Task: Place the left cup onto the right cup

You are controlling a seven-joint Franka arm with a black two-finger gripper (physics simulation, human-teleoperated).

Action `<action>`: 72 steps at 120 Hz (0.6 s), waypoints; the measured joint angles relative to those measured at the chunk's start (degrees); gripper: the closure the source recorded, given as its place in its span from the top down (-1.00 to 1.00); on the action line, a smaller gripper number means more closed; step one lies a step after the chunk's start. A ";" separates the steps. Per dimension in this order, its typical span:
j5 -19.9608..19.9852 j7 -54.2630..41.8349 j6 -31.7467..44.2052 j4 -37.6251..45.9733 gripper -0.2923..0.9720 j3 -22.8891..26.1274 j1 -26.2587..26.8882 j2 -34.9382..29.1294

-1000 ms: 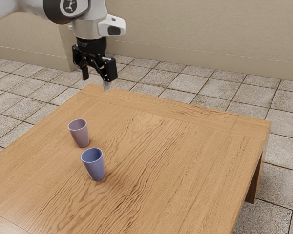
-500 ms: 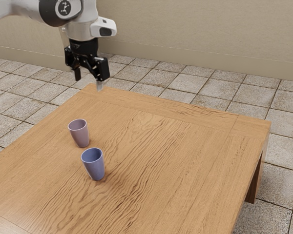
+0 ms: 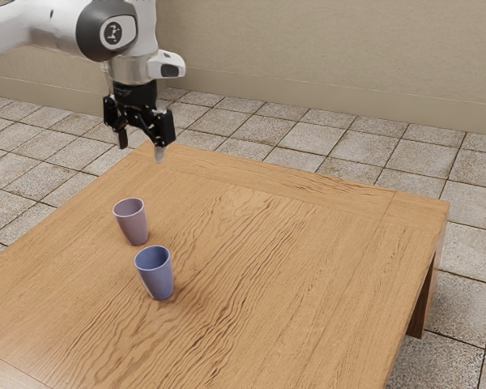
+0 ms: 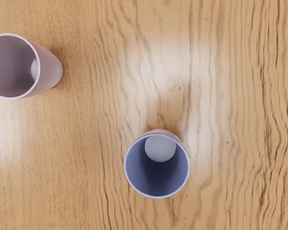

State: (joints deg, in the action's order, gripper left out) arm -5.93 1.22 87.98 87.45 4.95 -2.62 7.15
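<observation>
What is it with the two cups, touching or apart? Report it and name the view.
Apart. The wrist view shows it plainly: a strip of bare table lies between the purple cup and the blue cup.

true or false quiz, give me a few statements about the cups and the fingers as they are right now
1. The mauve cup and the blue cup both stand upright on the table, open ends up. True.
2. The fingers are shut on the blue cup. False: they are open, up in the air, apart from both cups.
3. The two cups touch each other. False: bare wood shows between them.
4. Both cups are empty inside. True.
</observation>
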 joint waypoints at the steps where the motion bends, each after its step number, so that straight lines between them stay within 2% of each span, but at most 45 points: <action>1: 0.03 0.01 0.05 0.00 0.54 -0.09 -0.03 0.13; 72: 1.42 0.24 4.70 4.14 0.49 -1.25 -4.92 3.64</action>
State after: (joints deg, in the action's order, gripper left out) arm -4.52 1.46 92.68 91.59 3.70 -7.54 10.79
